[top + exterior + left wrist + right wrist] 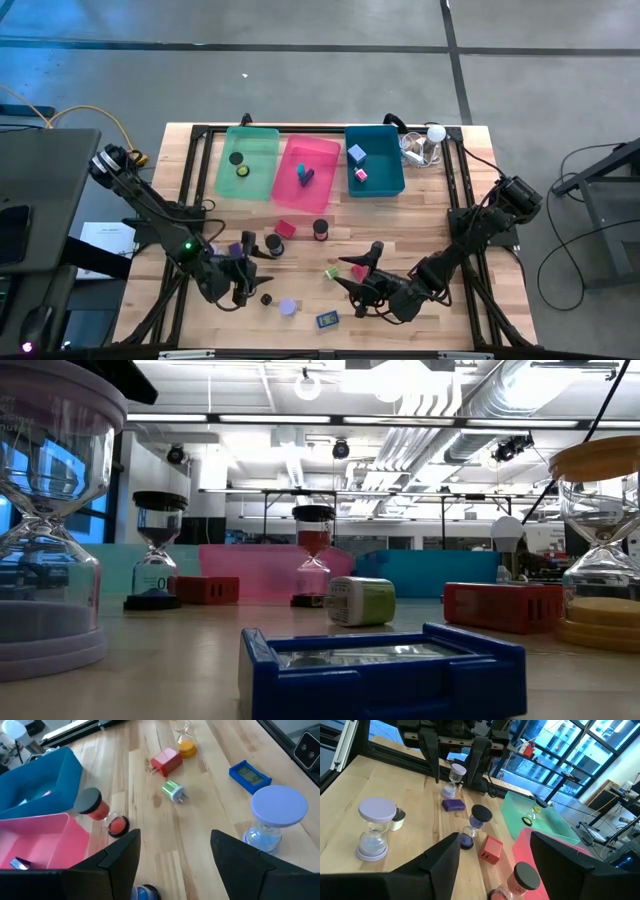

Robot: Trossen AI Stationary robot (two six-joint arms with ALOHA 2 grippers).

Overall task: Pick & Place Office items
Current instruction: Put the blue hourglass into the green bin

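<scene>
High view shows the office items as small colourful pieces spread over the front half of the pale wooden table [430, 220]; a few more lie already in the green plastic bin [250, 131], the pink plastic bin [312, 141] and the teal plastic bin [373, 129] at the back.

Closest to the left gripper [175, 837] stand the clear hourglass with a black cap [287, 307] and the small black round piece [267, 298]. The right gripper [492, 837] is raised over the table near the small green and white block [331, 272].

Both pairs of jaws stand apart and hold nothing, so I judge that a pick is only being chosen. To do it well, the left arm should take one piece alone, centre it between the jaws, and come down straight. The hourglasses are tall and narrow and may tip if they are pushed from the side.

At the edge of the left wrist view a blue rounded thing [145, 893] is cut off, and I cannot tell what it is. Dark arms cover some pieces from above, and the low view shows only a dark bit of the left gripper
</scene>
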